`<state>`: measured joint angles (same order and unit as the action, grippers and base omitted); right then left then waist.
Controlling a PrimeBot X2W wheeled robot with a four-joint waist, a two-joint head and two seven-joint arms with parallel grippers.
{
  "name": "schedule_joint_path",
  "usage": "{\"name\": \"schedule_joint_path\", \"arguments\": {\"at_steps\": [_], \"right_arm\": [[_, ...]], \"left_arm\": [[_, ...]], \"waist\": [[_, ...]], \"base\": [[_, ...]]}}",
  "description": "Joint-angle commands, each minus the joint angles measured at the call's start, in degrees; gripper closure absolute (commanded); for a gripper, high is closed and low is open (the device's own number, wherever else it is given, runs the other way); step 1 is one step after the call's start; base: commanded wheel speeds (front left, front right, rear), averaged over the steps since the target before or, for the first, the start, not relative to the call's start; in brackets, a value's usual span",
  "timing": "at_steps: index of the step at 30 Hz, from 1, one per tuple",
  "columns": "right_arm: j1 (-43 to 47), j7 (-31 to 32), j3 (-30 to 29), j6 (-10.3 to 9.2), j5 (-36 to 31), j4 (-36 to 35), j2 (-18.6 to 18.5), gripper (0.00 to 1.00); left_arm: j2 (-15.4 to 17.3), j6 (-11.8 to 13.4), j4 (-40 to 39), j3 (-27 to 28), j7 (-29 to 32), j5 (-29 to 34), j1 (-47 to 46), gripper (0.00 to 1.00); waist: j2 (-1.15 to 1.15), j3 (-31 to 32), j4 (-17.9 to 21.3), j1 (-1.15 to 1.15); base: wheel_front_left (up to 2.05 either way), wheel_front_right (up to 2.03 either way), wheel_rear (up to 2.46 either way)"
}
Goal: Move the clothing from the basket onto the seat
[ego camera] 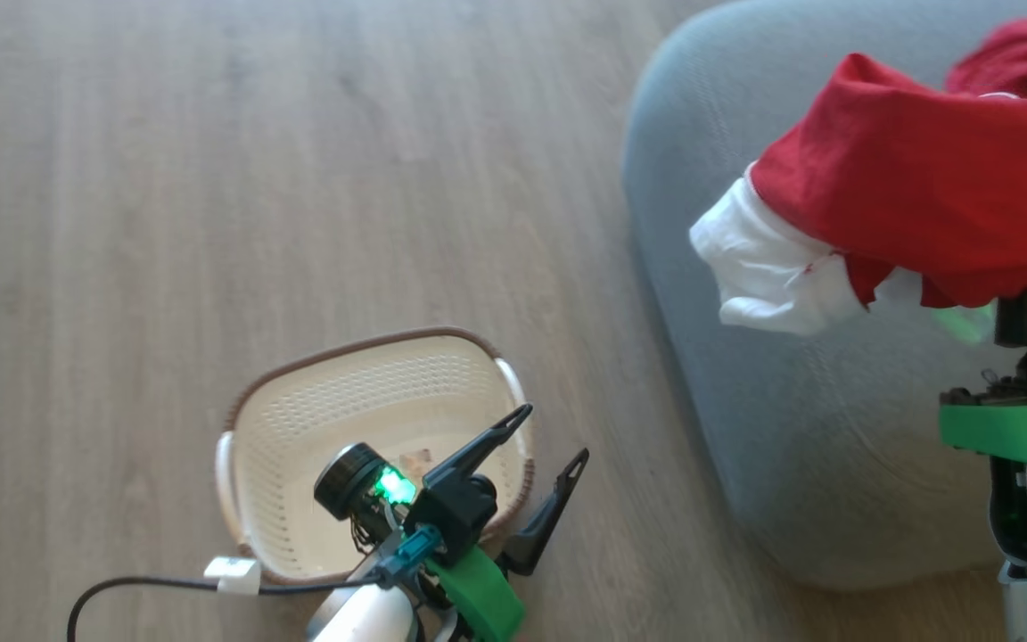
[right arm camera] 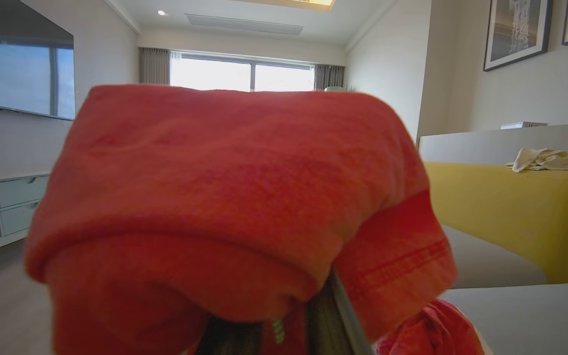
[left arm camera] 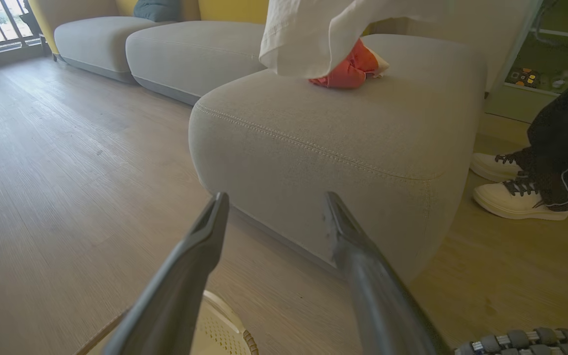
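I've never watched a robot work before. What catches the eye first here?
A bright red garment with a white sleeve is draped over the right gripper above the grey seat, where another red bundle lies. On the wooden floor, lower left, the left gripper stands open over the cream basket, with no clothing showing inside.

A home living room: a dark wall-mounted flat television (right arm camera: 20, 64) at ten o'clock in the right wrist view, a wide curtained window (right arm camera: 242, 76) at twelve, dark-framed wall pictures (right arm camera: 518, 29) at two, and a rounded grey fabric sofa seat (left arm camera: 338, 133) on pale wood-plank flooring (ego camera: 210, 178).
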<state>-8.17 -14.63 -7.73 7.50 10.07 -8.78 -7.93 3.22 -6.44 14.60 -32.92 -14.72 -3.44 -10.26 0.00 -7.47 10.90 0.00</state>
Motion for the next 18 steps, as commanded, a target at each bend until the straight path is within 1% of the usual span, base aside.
{"name": "schedule_joint_path", "arguments": {"at_steps": [1, 9, 18], "right_arm": [[-2.4, -0.4, 0.6, -0.01, -0.1, -2.3, 0.0, 1.0], [-2.9, -0.4, -0.8, -0.01, -0.3, -2.6, 1.3, 1.0], [-2.2, -0.4, -1.1, -0.01, -0.7, -1.6, 2.0, 1.0]], "left_arm": [[-0.3, -0.2, -1.3, 2.1, -0.3, 0.3, -2.1, 0.0], [-0.2, -0.5, -1.3, 2.3, -0.3, 1.1, -2.9, 0.0], [0.0, -0.7, -1.3, 1.8, -0.3, 1.0, -2.7, 0.0]], "waist": [[0.0, -1.7, 2.8, 0.0], [0.0, -2.9, 9.9, 0.0], [0.0, -0.8, 17.9, 0.0]], "base": [[0.0, 0.0, 0.0], [0.0, 0.0, 0.0], [0.0, 0.0, 0.0]]}}
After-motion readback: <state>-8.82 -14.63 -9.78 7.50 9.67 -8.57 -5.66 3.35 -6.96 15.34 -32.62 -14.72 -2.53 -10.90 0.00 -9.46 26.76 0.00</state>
